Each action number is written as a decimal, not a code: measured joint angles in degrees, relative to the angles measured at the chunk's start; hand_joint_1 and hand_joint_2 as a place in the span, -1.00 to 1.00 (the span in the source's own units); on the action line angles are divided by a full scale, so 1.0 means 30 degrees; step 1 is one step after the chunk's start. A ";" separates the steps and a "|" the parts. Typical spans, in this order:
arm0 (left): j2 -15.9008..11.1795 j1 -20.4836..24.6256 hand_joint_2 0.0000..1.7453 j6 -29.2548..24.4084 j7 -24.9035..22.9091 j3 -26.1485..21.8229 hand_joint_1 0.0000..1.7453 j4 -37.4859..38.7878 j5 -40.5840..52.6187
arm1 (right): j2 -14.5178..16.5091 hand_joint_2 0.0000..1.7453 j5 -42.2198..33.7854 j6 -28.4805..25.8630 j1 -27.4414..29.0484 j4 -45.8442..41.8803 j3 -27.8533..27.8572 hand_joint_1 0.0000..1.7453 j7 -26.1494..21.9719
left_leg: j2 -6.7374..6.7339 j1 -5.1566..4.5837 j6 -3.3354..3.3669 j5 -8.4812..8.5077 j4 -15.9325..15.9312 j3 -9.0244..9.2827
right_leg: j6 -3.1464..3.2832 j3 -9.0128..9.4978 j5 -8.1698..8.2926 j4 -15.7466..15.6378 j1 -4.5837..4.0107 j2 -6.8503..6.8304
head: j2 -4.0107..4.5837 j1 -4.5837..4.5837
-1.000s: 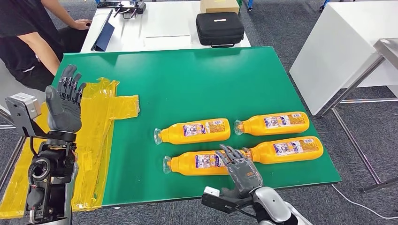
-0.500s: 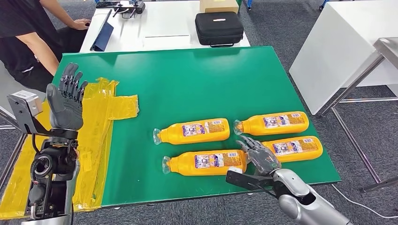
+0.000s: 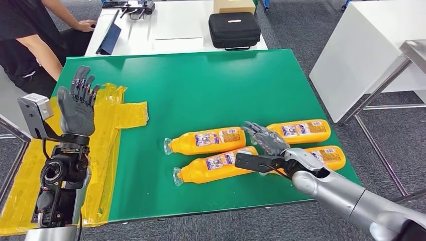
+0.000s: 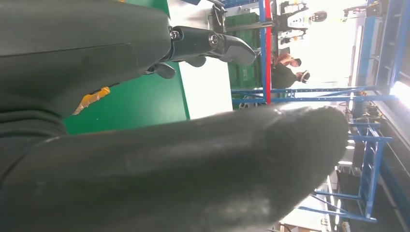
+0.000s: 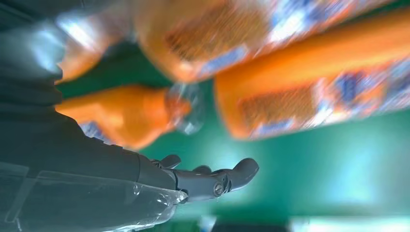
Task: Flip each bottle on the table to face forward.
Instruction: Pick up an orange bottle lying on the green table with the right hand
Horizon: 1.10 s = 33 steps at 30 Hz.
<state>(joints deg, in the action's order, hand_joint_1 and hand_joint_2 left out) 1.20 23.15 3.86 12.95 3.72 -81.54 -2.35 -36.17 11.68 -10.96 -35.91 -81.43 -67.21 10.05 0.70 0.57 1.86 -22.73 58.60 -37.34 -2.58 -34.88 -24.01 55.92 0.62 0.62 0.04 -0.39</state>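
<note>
On the green table (image 3: pixel 201 90), our right hand (image 3: pixel 266 139) hovers open-fingered among four orange bottles (image 3: pixel 216 167); our left hand (image 3: pixel 78 103) is raised, fingers spread. Next, we judge, comes gripping one bottle to turn it.

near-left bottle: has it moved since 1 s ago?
Yes. The near-left bottle has swung: its base end now lies close under the far-left bottle, and it sits tilted to the table's near edge. The right hand is beside it.
</note>
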 joint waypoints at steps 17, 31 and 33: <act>-0.0057 -0.0308 -1.00 0.0127 0.0191 0.0151 -1.00 0.0178 0.0113 | -0.1012 1.00 -0.5091 0.5511 -0.6703 -0.7889 -0.5890 -1.00 0.2630 | -0.0004 -0.0003 -0.0001 0.0002 0.0000 0.0003 | 0.0003 -0.0017 -0.0002 0.0013 0.0003 0.0002 | 0.0000 0.0000; -0.0049 -0.1101 -1.00 0.0166 -0.0069 0.0044 -1.00 -0.0863 0.0412 | -0.2836 1.00 -0.3080 0.4363 -0.6602 -0.7469 -0.6063 -1.00 0.2770 | 0.0007 -0.0003 -0.0001 0.0000 0.0000 0.0002 | 0.0003 -0.0020 -0.0003 0.0009 0.0000 -0.0003 | 0.0000 -0.0002; -0.0049 -0.1103 -1.00 0.0169 -0.0071 0.0044 -1.00 -0.0863 0.0412 | -0.2900 1.00 -0.3167 0.4273 -0.6572 -0.7390 -0.6081 -1.00 0.2770 | 0.0011 -0.0002 -0.0001 0.0000 0.0000 0.0002 | 0.0003 -0.0018 -0.0003 0.0010 0.0000 -0.0005 | 0.0000 0.0000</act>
<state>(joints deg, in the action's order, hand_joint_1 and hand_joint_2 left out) 1.05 19.84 4.37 12.74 3.85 -84.13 -1.11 -44.87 2.18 1.86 -55.62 -103.60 -85.45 18.37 0.73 0.56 1.86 -22.73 58.60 -37.34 -2.57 -34.93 -24.02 55.95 0.62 0.60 0.04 -0.39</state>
